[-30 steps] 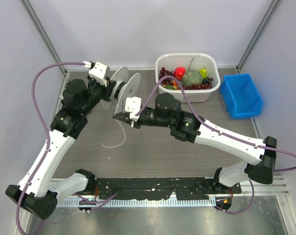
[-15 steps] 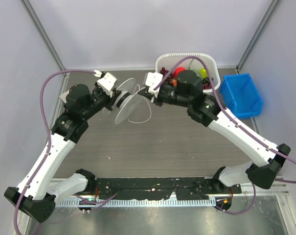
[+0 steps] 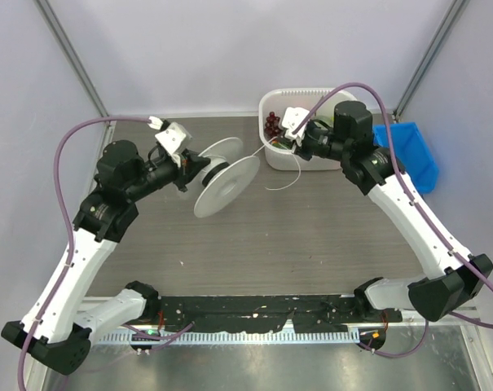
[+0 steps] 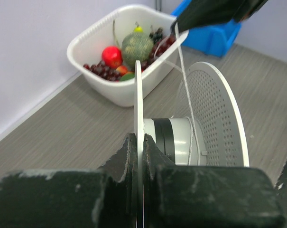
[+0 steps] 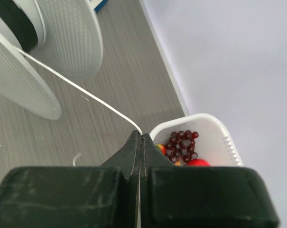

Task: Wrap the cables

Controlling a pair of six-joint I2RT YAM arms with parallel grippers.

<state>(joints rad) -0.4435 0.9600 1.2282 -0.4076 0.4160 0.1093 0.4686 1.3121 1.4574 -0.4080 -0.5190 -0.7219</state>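
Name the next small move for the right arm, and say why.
Probably circle the right gripper around the translucent white round plastic spool under tension: it pinches the thin white cord, taut to the hub, while the left gripper clamps a flange.

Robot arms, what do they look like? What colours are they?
The left arm and right arm both have long white shells and chunky round black joints. A thick purple hose loops along each one. A small white box sits near each wrist. The fingers are flat, black and a bit scuffed.
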